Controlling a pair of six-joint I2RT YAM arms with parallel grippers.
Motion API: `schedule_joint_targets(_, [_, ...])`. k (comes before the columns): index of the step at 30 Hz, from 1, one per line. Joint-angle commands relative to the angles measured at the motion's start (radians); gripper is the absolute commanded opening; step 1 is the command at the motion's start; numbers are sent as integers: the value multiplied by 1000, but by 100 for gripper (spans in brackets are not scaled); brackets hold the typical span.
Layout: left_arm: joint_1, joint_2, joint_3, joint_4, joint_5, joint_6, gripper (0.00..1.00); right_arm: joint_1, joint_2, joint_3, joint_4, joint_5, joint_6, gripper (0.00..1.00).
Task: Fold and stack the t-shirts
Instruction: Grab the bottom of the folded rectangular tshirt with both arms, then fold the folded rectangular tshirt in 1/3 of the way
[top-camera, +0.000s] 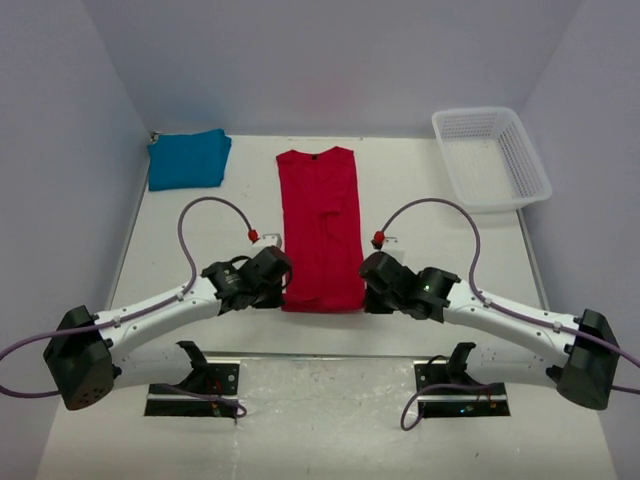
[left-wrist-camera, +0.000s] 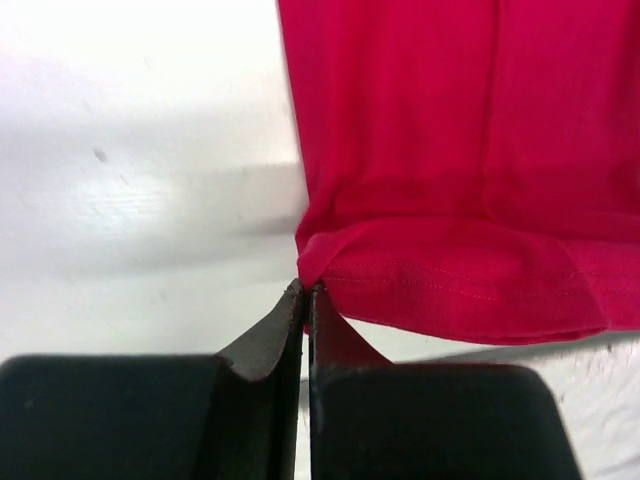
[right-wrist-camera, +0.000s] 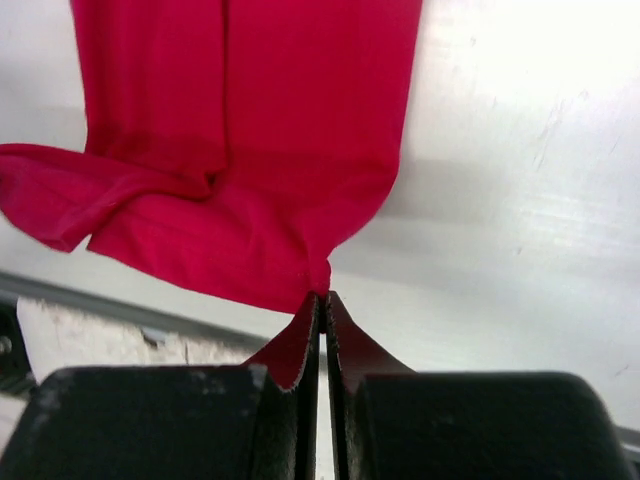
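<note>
top view: the red t-shirt (top-camera: 318, 225) lies as a long narrow strip down the middle of the table (top-camera: 420, 185), collar at the far end, hem at the near end; the left gripper (top-camera: 283, 285) sits at its near-left corner and the right gripper (top-camera: 366, 285) at its near-right corner; the teal t-shirt (top-camera: 188, 158) lies folded in the far-left corner, well apart, and the white mesh basket (top-camera: 492, 157) stands at the far right; the likely next move is carrying the hem toward the collar, and if the two arms travel unevenly the strip would skew and the fold land crooked.

left wrist view: the left gripper (left-wrist-camera: 305, 295) has its jaws pressed together with only the very tip of the hem corner of the red t-shirt (left-wrist-camera: 450, 130) pinched between them; so little cloth is caught that a quick lift could pull it free and drop that side.

right wrist view: the right gripper (right-wrist-camera: 322, 300) is likewise closed, nipping a small point of the red t-shirt (right-wrist-camera: 250, 120); the hem beside it is rumpled and doubled over toward the left, and i judge this bunching could be carried into the fold; the tucked-in side layers might also fall open if raised high.
</note>
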Motion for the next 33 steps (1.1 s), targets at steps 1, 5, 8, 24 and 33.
schedule_joint_targets(1, [97,60,140,13,-56,171,0,-71,97,91,13,48,-112,0])
schedule_joint_targets(5, [201,190,274,38,-44,262,0,-160,209,212,38,40,-222,0])
schedule_joint_targets(8, [237,279,367,57,-35,317,0,-230,307,312,44,20,-282,0])
schedule_joint_targets(24, [413,546,604,136,56,425,0,-451,625,662,45,-110,-469,0])
schedule_joint_targets(33, [453,660,679,153,62,451,0,-505,783,783,42,-167,-512,0])
